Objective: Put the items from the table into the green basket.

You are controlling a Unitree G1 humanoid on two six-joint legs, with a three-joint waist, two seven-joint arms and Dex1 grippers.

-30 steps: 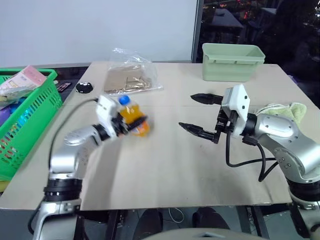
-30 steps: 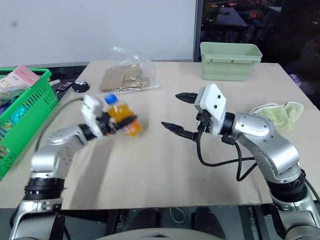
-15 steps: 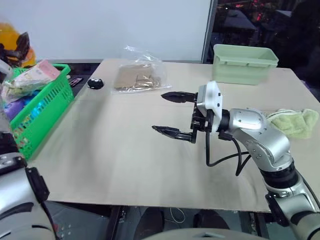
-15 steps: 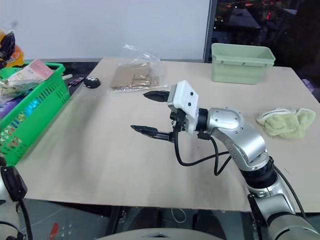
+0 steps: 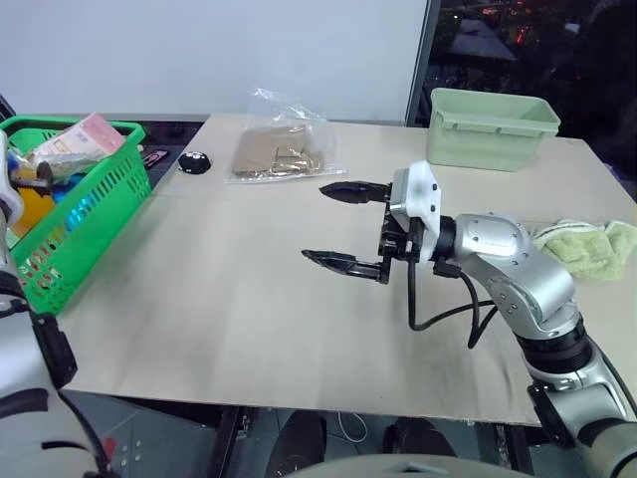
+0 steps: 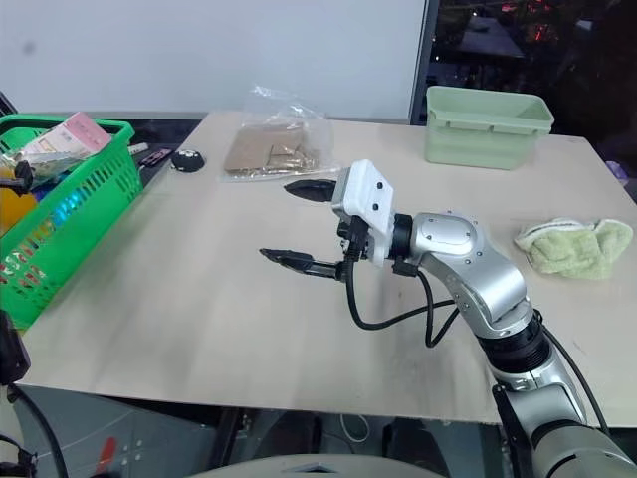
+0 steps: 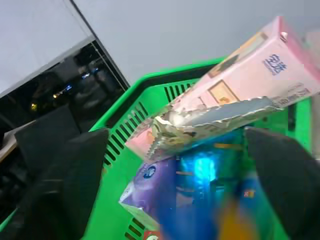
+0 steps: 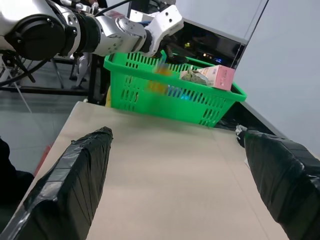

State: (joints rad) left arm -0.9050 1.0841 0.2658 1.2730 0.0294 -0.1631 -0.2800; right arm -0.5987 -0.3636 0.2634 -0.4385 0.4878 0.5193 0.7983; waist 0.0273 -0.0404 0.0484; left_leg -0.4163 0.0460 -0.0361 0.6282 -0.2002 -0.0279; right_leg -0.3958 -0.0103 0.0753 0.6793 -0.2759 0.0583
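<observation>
The green basket (image 5: pixel 75 214) stands at the table's left edge. It holds a long pink carton (image 7: pixel 235 75), a crinkled silver packet (image 7: pixel 215 112) and a purple pack (image 7: pixel 147 177). My left gripper (image 7: pixel 175 134) hangs over the basket, open, its fingers (image 7: pixel 65 185) wide apart. Below it the orange bottle (image 8: pixel 159 75) with its blue cap is a blur inside the basket, free of the fingers. My right gripper (image 5: pixel 316 222) is open above the middle of the table (image 5: pixel 229 289), pointing left, with nothing in it.
A clear plastic bag (image 5: pixel 279 151) of brown pieces lies at the table's far side, with a small black round thing (image 5: pixel 194 162) left of it. A pale green tub (image 5: pixel 491 127) stands at the back right. A yellow-green cloth (image 5: pixel 589 244) lies by the right edge.
My left gripper carried the orange bottle from the table's middle out to the left over the basket and opened, letting it go. The camera turned left. The right gripper stays open.
</observation>
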